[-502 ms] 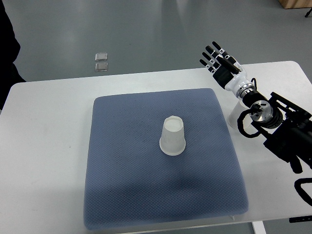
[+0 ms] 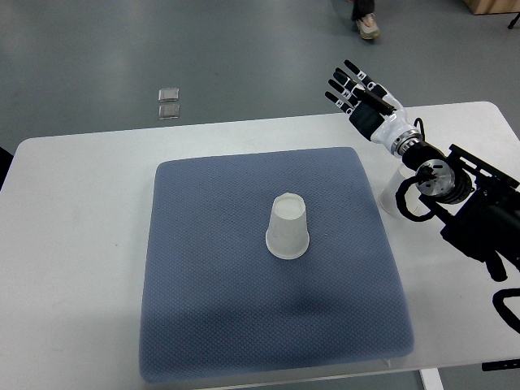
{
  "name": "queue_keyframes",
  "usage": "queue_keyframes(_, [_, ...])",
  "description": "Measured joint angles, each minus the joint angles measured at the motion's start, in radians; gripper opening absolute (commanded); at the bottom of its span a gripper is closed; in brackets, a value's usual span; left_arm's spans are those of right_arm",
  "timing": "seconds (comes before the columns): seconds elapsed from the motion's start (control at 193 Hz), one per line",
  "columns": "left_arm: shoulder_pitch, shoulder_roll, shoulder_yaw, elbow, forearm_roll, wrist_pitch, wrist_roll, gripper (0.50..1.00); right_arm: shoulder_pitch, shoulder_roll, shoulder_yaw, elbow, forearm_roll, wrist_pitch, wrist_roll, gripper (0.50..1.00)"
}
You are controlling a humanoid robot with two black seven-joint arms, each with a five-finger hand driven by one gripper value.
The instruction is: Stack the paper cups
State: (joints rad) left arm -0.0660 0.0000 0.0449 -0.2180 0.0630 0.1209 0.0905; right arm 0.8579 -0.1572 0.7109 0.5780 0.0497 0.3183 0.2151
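A white paper cup [image 2: 288,227] stands upside down in the middle of the blue-grey mat [image 2: 211,292]. A second paper cup [image 2: 392,197] stands on the white table just right of the mat, mostly hidden behind my right forearm. My right hand [image 2: 357,93] is raised over the table's far edge, well beyond and above that cup, fingers spread and empty. My left arm does not show.
The white table [image 2: 73,244] carries the mat. Two small clear squares [image 2: 169,103] lie on the grey floor beyond the table. A person's shoe [image 2: 366,24] shows at the top edge.
My right hand has moved a little up and away from the cup beside the mat. A person's foot has come into view at the top. A dark shape at the left edge has gone.
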Motion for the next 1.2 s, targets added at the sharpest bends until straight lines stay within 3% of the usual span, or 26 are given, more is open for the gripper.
queue_keyframes(0.181, [0.0,0.0,0.0,-0.046,-0.002,0.0,0.0,1.0,0.12,-0.122,-0.143,0.053,-0.143,0.035,-0.061,0.924])
queue_keyframes(0.394, [0.0,0.0,0.0,-0.08,-0.002,0.0,0.0,1.0,0.419,-0.263,-0.647,0.098,-0.177,0.043,-0.094,0.924])
queue_keyframes(0.565, [0.0,0.0,0.001,-0.085,0.0,-0.001,0.0,1.0,0.682,-0.354,-0.983,0.216,-0.221,0.108,-0.106,0.924])
queue_keyframes(0.88, [0.0,0.0,0.0,-0.105,0.0,-0.008,0.0,1.0,1.138,-0.307,-1.629,0.478,-0.566,0.19,-0.123,0.924])
queue_keyframes(1.202, [0.0,0.0,0.0,-0.123,0.0,-0.054,0.0,1.0,1.356,-0.273,-1.801,0.605,-0.604,0.289,-0.123,0.924])
